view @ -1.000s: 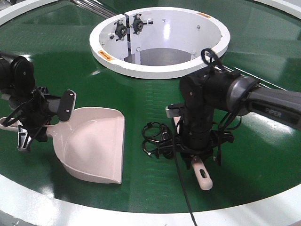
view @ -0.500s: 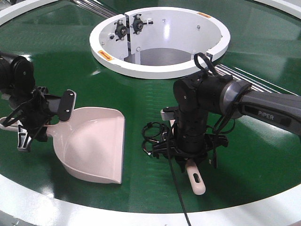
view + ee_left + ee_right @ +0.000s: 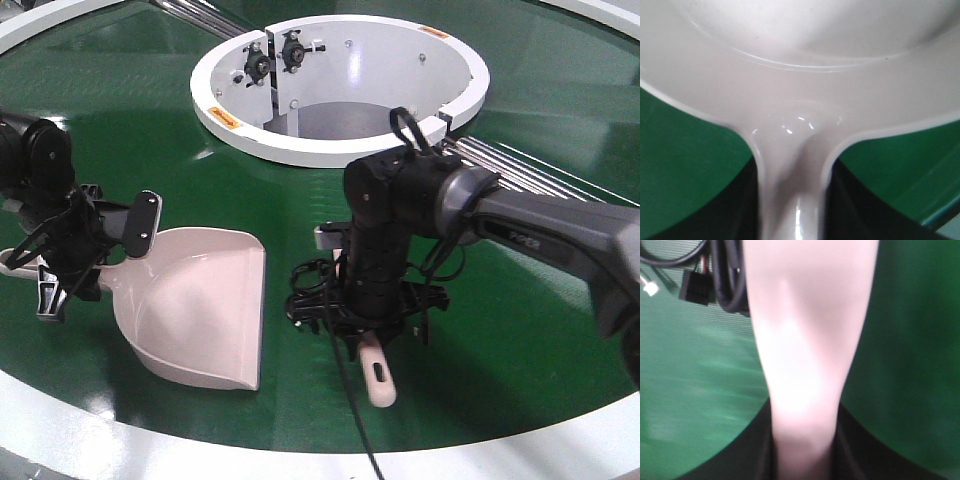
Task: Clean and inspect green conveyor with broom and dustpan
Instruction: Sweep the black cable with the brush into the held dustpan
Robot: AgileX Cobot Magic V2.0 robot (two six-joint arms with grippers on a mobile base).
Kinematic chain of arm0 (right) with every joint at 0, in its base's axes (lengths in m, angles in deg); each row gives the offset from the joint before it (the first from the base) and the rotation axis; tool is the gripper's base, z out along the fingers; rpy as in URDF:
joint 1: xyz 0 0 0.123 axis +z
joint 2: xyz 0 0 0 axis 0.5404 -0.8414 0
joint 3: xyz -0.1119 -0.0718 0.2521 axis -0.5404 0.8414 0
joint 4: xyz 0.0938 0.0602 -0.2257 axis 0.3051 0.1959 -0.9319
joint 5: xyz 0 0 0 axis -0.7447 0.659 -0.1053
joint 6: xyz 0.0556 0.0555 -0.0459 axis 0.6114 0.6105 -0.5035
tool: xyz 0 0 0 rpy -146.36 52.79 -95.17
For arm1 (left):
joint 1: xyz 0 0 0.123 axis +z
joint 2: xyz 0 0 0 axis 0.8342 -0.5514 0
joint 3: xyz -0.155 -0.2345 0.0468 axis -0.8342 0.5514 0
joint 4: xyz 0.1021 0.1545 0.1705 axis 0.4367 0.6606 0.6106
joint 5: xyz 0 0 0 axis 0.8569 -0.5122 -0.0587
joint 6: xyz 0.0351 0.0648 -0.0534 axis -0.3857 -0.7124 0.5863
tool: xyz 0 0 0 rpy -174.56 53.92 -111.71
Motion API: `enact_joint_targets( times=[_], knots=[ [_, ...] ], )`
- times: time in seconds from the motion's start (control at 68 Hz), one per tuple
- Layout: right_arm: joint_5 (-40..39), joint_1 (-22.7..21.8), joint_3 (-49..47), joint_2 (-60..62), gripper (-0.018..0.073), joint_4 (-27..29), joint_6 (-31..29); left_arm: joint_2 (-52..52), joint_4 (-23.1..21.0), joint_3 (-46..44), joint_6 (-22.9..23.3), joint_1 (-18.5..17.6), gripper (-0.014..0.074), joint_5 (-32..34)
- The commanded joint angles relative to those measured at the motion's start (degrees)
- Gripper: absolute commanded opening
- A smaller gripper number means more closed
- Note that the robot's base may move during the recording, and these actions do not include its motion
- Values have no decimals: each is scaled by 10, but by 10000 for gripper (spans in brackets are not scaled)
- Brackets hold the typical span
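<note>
The beige dustpan [image 3: 205,300] lies on the green conveyor [image 3: 530,330], its flat lip facing right. My left gripper [image 3: 72,268] is shut on the dustpan's handle [image 3: 790,200] just behind the scoop [image 3: 800,60]. My right gripper [image 3: 375,322] points down and is shut on the broom [image 3: 805,340]. The broom's slotted handle end [image 3: 379,376] sticks out toward the near rim. The arm hides its bristles. A tangle of black cable [image 3: 305,300] lies on the belt between the broom and the dustpan lip.
The white ring-shaped hub [image 3: 340,150] opens behind both arms. Silver rails [image 3: 510,165] run off to the right behind the right arm. The pale outer rim [image 3: 200,445] curves along the near edge. Black cable with a connector [image 3: 700,282] shows in the right wrist view.
My right arm has swept left with the broom, and the black cable tangle has shifted left toward the dustpan lip. The left arm and dustpan have stayed put.
</note>
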Motion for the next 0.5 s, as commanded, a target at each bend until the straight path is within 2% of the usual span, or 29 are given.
enact_joint_targets(
  times=[0.0, 0.206, 0.485],
  knots=[
    [39, 17, -32, 5, -3, 37, -22, 26, -6, -16, 8, -4, 76, 11],
    [39, 58, -105, -39, -2, 50, -30, 26, -6, -16, 8, -4, 76, 11],
    [38, 97, -211, -80, -2, 129, -69, 26, -6, -16, 8, -4, 76, 11]
  ],
)
